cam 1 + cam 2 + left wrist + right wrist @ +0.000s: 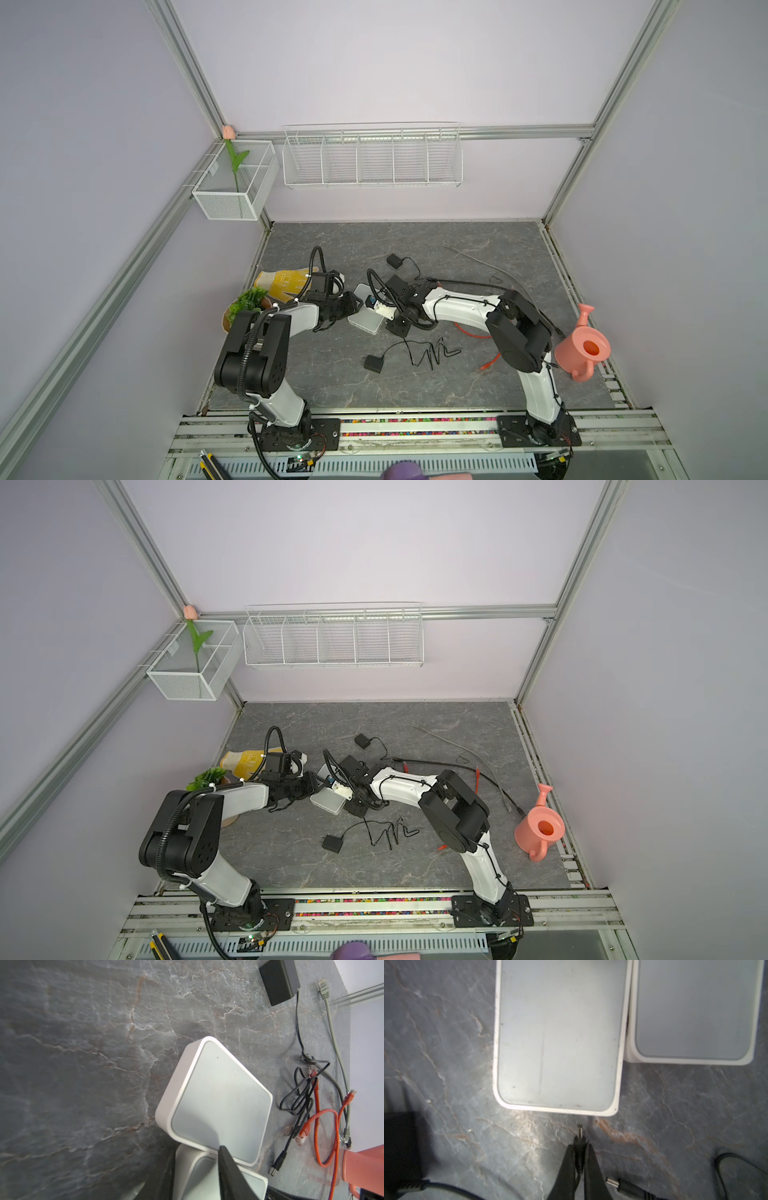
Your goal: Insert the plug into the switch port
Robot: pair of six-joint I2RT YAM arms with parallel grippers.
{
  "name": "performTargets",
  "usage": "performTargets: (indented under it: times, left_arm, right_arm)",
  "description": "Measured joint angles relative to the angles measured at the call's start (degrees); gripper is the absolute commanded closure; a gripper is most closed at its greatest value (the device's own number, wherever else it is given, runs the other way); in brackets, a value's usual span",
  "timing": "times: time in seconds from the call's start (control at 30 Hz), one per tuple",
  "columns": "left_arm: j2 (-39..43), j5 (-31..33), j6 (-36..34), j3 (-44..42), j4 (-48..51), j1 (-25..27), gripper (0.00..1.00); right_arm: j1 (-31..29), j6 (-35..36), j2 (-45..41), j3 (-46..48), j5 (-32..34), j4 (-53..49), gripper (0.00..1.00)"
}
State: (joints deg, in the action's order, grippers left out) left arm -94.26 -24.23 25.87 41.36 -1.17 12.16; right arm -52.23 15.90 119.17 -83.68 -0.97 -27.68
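Two white switches lie side by side in the table's middle in both top views (365, 323) (329, 803). In the left wrist view my left gripper (195, 1160) is part open at the nearer switch (207, 1180), one dark finger (226, 1167) reaching over it; the other switch (220, 1101) lies just beyond. In the right wrist view my right gripper (580, 1145) is shut on a thin black plug (580, 1136). Its metal tip points at the short side of a switch (558, 1043), a small gap away. The port does not show in any view.
A second loose plug (614, 1184) lies beside my right fingers. Black adapters (395, 261) (373, 362) with tangled leads, an orange cable (469, 333) and a grey cable lie around. A pink watering can (582, 349) stands at the right, a yellow bag (286, 282) and a green plant (249, 300) at the left.
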Motion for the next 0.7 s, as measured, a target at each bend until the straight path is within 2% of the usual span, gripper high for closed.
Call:
performTargets:
  times: [0.7]
  left_arm:
    - [-0.7, 0.0, -0.7, 0.5, 0.0, 0.0, 0.67]
  right_arm:
    - [-0.3, 0.0, 2.0, -4.6, -1.7, -2.7, 0.94]
